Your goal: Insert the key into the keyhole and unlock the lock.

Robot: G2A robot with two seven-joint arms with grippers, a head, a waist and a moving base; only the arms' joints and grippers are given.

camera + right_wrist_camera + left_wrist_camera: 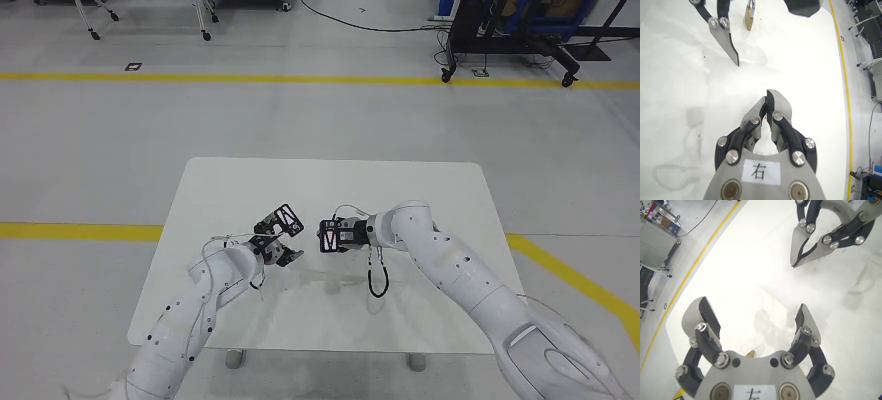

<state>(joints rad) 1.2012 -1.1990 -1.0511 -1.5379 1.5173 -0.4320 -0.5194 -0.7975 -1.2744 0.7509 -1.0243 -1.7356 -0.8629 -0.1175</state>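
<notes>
A white surface [420,190] stands on a grey floor crossed by yellow lines. The left gripper [753,302] hovers low over it, jaws spread wide, and the brass lock [749,22] rests on the surface beneath it, back toward its base. The right gripper [767,94] faces it from nearby with its jaws pressed together; I cannot tell whether a key sits between them. This looks like an early step, with the lock not yet grasped. Next, the left jaws should close on the lock body and steady the keyhole.
</notes>
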